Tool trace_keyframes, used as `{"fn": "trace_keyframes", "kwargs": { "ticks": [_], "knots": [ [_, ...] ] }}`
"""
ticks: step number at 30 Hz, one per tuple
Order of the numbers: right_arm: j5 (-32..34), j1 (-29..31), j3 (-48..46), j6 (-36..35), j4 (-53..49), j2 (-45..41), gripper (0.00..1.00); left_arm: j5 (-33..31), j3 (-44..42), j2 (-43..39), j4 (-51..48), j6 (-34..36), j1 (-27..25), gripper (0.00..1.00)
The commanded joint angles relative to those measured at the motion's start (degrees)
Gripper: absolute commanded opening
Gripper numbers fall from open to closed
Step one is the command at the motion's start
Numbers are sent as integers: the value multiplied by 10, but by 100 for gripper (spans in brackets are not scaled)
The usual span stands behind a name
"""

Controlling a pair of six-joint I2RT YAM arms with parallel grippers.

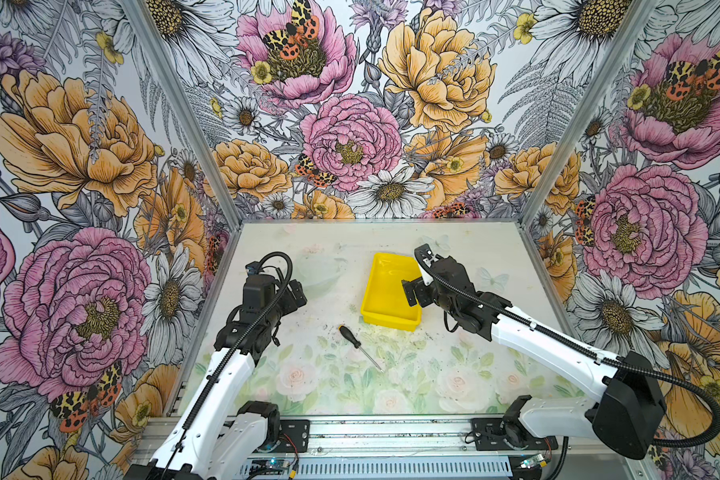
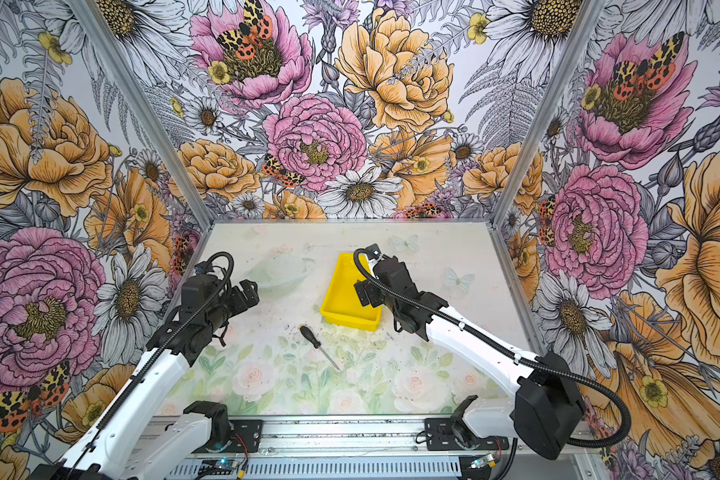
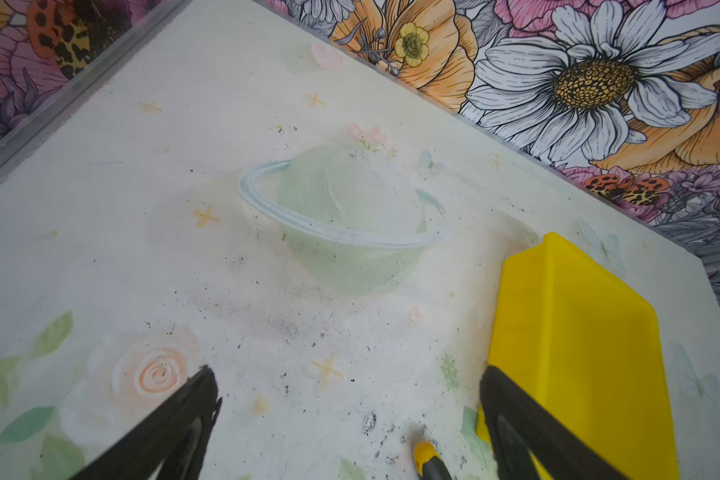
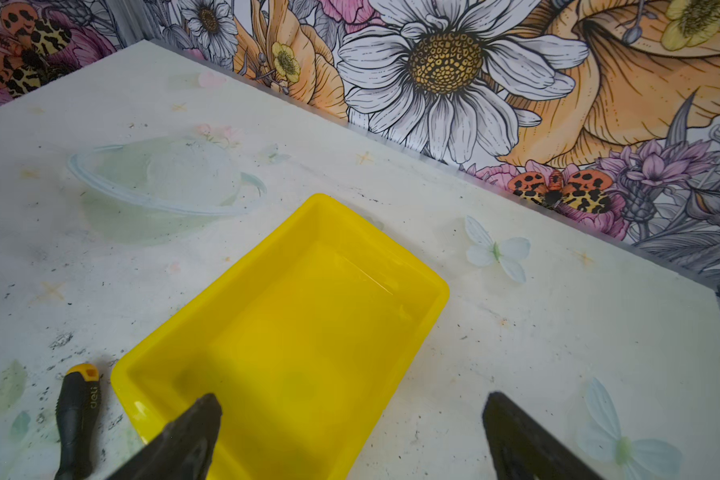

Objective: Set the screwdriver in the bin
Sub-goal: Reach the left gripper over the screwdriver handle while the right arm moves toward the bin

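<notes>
The screwdriver (image 1: pixel 352 340) (image 2: pixel 313 337) lies flat on the table just in front of the bin's near left corner, black handle toward the bin and thin shaft pointing to the front right. Only its orange-yellow butt (image 3: pixel 426 453) shows in the left wrist view; its handle (image 4: pixel 77 419) shows in the right wrist view. The yellow bin (image 1: pixel 385 293) (image 2: pixel 344 297) (image 3: pixel 578 353) (image 4: pixel 308 328) is empty. My left gripper (image 1: pixel 298 293) (image 2: pixel 248 293) (image 3: pixel 348 376) hangs open to the left of the bin, holding nothing. My right gripper (image 1: pixel 415 272) (image 2: pixel 366 272) (image 4: pixel 353 400) is open over the bin's right rim.
Flower-patterned walls (image 1: pixel 350 145) close the table at the back and both sides. A faint planet print (image 3: pixel 341 216) and pale roses are only pictures on the table top. The arm bases sit on a metal rail (image 1: pixel 391 436) along the front edge.
</notes>
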Motion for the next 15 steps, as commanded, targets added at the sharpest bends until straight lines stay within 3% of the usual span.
{"fn": "trace_keyframes", "kwargs": {
  "ticks": [1, 7, 15],
  "knots": [
    [-25, 21, 22, -35, -7, 15, 100, 15, 18, 7, -58, -39, -26, 99],
    [-54, 67, 6, -99, -10, -1, 99, -23, 21, 13, -88, -125, -114, 99],
    [-131, 77, -15, -148, -27, -60, 99, -110, 5, 14, -94, -246, -233, 99]
  ]
}}
